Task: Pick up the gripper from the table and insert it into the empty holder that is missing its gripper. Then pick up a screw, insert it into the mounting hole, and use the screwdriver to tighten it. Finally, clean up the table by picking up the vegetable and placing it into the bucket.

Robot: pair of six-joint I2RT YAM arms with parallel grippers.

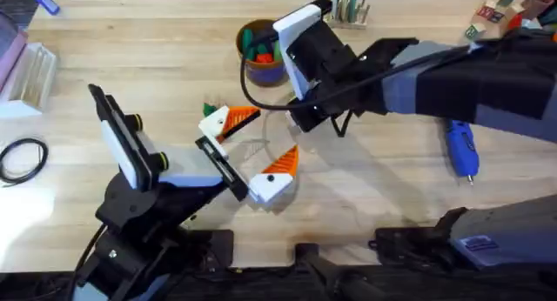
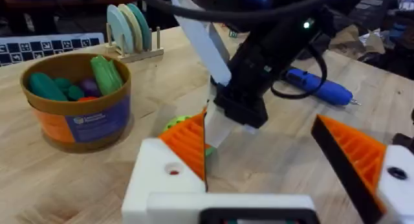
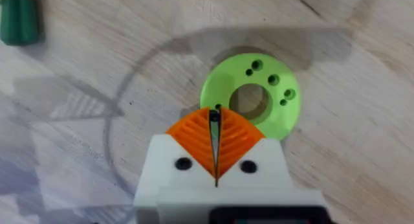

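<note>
Orange wedge point(image 2: 187, 143) seated on white block point(image 2: 162, 179) of left claw point(image 1: 252, 149); it's the claw's own finger pad, not an inserted part. Left claw wide open, empty. Right claw point(image 3: 215, 117) pinched shut over green disc point(image 3: 249, 98), maybe on a small dark bit, can't tell. Screwdriver point(image 1: 461, 149) lying on surface point(image 1: 130, 57) at 3 o'clock; tightening likely pending. Vegetable point(image 1: 209, 108) at 10 o'clock, outside bucket point(image 1: 261, 53) at 12.
</note>
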